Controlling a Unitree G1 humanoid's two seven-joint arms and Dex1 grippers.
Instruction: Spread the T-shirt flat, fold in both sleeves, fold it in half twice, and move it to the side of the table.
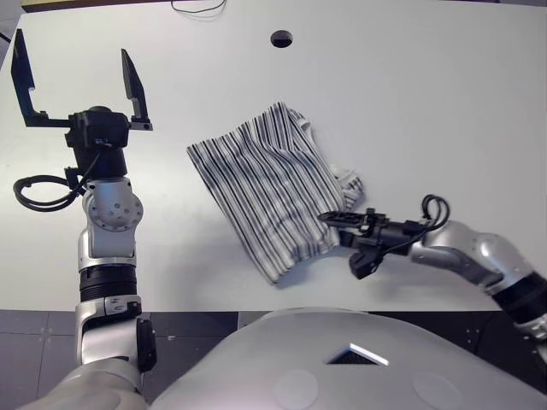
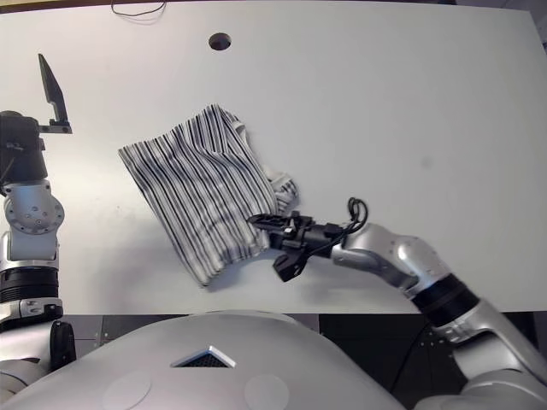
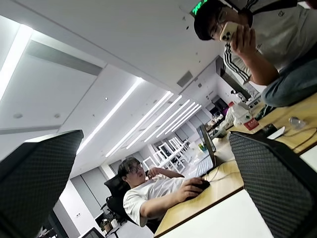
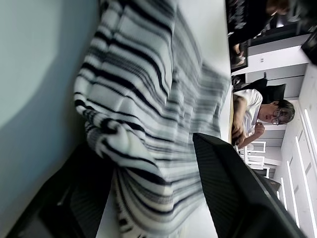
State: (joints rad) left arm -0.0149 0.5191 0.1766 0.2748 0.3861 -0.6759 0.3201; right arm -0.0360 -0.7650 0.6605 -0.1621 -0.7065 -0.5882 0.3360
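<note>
- Left eye view: the shirt point(image 1: 265, 192) lies rumpled and slanted in the middle of the surface point(image 1: 427, 102), not flat. I judge that spreading is hardly begun. Both sleeve folds, both halvings and the move to the side are not yet done. The right fingers point(image 1: 346, 219) are at its near corner. The left fingers point(image 1: 132, 81) stand raised at the left, wide apart, holding nothing.
- Right eye view: a round hole point(image 2: 220, 41) and a cable point(image 2: 137, 10) are at the far edge, well apart from the shirt. Neither seems to be in the way.
- Left wrist view: the two fingers are apart and point up into the room.
- Right wrist view: striped cloth is bunched between the fingers, which seem clamped on it.
</note>
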